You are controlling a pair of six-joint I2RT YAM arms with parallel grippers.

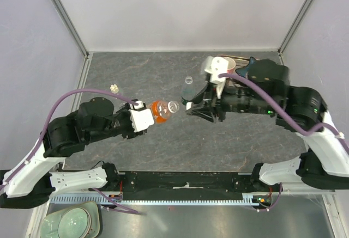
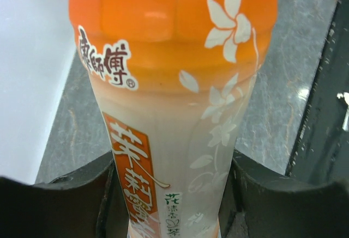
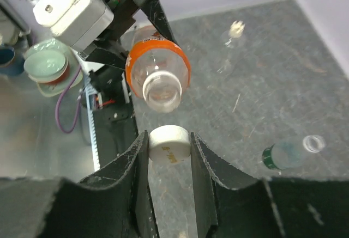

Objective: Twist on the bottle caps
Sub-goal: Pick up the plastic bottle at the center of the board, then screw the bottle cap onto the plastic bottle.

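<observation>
The right end effector [image 3: 169,140] is closed on a white cap [image 3: 170,146], which it holds just short of the open mouth of the orange bottle [image 3: 158,63], with a small gap between the two. The left end effector [image 2: 174,200] grips that bottle around its labelled body and holds it above the desk [image 3: 262,85], its mouth turned toward the cap. Further out on the desk, a clear bottle with a green label [image 3: 289,153] stands uncapped, and a tiny clear bottle [image 1: 114,87] sits well apart beyond the left arm.

A robotics lab test cell: plain white panel walls [image 1: 180,9], aluminium frame posts [image 1: 64,13], grey stone-patterned table [image 1: 163,74].
</observation>
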